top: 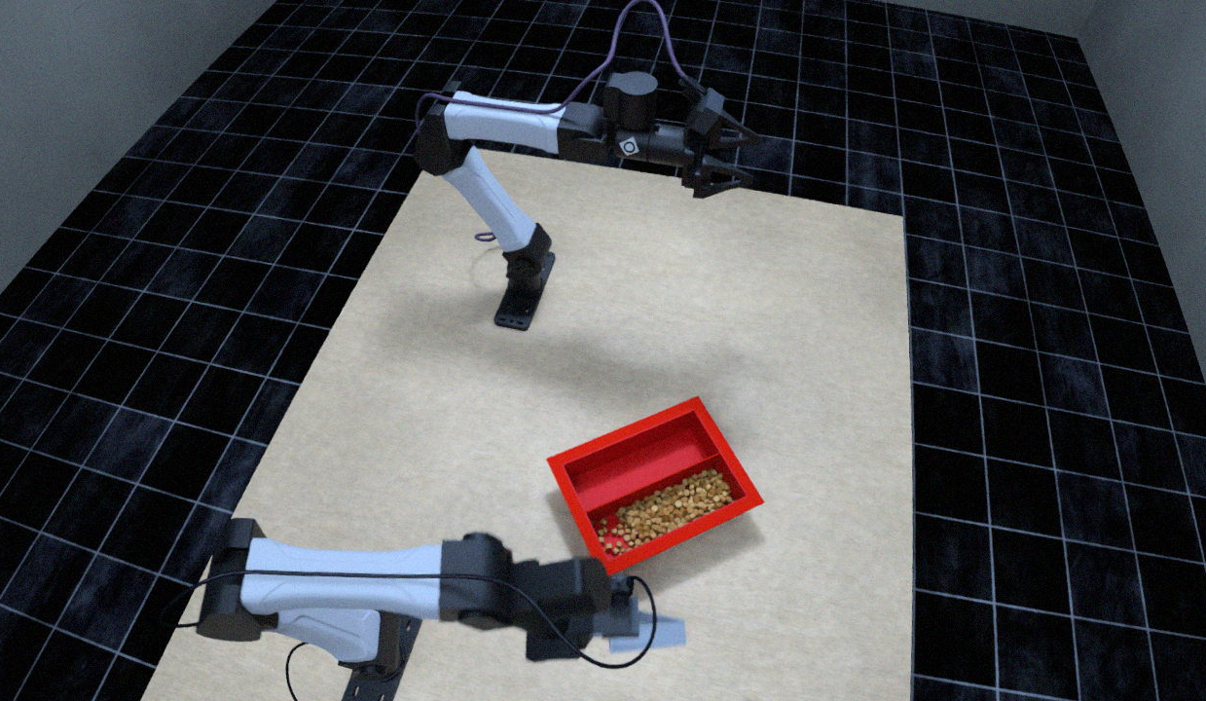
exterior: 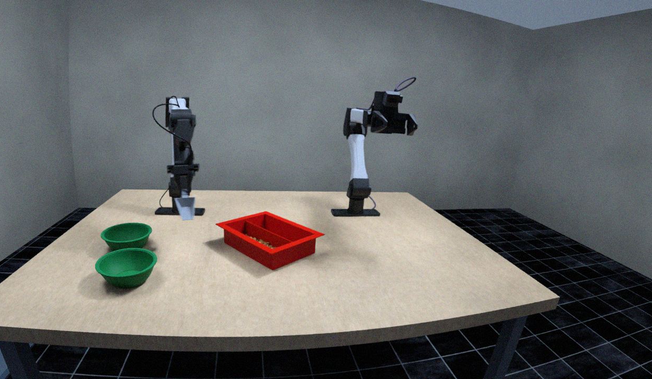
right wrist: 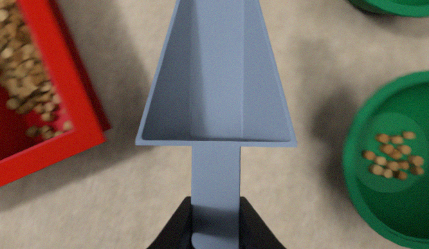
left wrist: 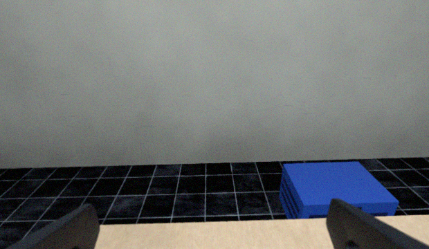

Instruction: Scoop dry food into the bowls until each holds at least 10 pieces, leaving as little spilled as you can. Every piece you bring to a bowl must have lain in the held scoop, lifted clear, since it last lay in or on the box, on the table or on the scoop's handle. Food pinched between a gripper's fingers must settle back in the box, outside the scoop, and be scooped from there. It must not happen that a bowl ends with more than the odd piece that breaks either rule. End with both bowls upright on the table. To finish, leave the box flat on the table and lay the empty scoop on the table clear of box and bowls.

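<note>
My right gripper (top: 622, 609) (right wrist: 214, 207) is shut on the handle of the blue-grey scoop (top: 663, 632) (exterior: 186, 207) (right wrist: 218, 86). The scoop looks empty and is held above the table, between box and bowls in the right wrist view. The red box (top: 685, 534) (exterior: 294, 252) (right wrist: 77, 104) lies flat, with dry food (top: 668, 509) (right wrist: 22, 79) in one of two compartments. The bowl nearer the arms (exterior: 126, 239) (right wrist: 401, 211) is upright and holds several pieces. The other bowl (exterior: 126, 275) (right wrist: 401, 7) is upright; no food shows in its visible part. My left gripper (top: 751, 158) (left wrist: 212, 213) is open and empty.
The wooden table (top: 816, 349) (exterior: 365, 282) carries both arm bases. The left arm is raised, its gripper far from the box. A blue block (left wrist: 335, 183) stands on the floor beyond the table edge. The bowls are out of view in the top view.
</note>
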